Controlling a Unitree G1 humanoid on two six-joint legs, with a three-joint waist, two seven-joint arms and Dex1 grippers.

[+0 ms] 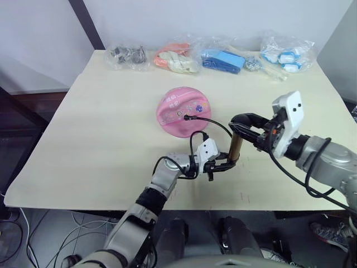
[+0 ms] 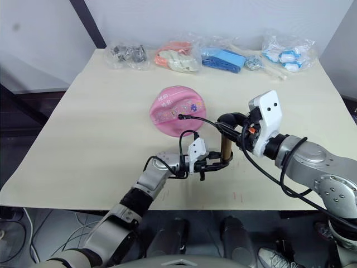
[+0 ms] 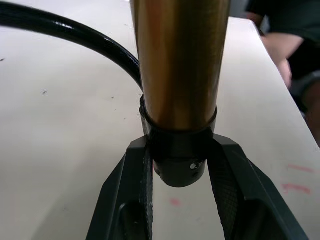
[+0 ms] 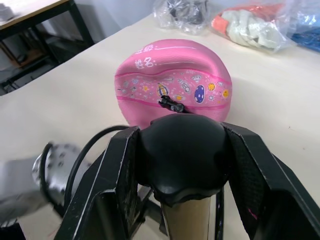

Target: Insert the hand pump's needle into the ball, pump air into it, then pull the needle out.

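The pink ball (image 1: 183, 111) sits sagging on the table, with small printed pictures on its side. The needle's black fitting (image 4: 171, 104) is stuck into the ball, and the thin black hose (image 1: 215, 122) loops from it to the pump. The hand pump (image 1: 235, 148) stands upright, its brass barrel (image 3: 180, 60) above a black base cap. My left gripper (image 1: 224, 165) is shut on that base cap (image 3: 179, 157). My right gripper (image 1: 242, 124) is shut on the black handle (image 4: 182, 150) at the pump's top.
Several clear bags lie along the table's far edge: dark metal parts (image 1: 127, 56), orange and white items (image 1: 177, 58), blue items (image 1: 224, 60), and blue-white pieces (image 1: 285, 54). A person's arm (image 3: 282, 55) shows beyond the table in the left wrist view.
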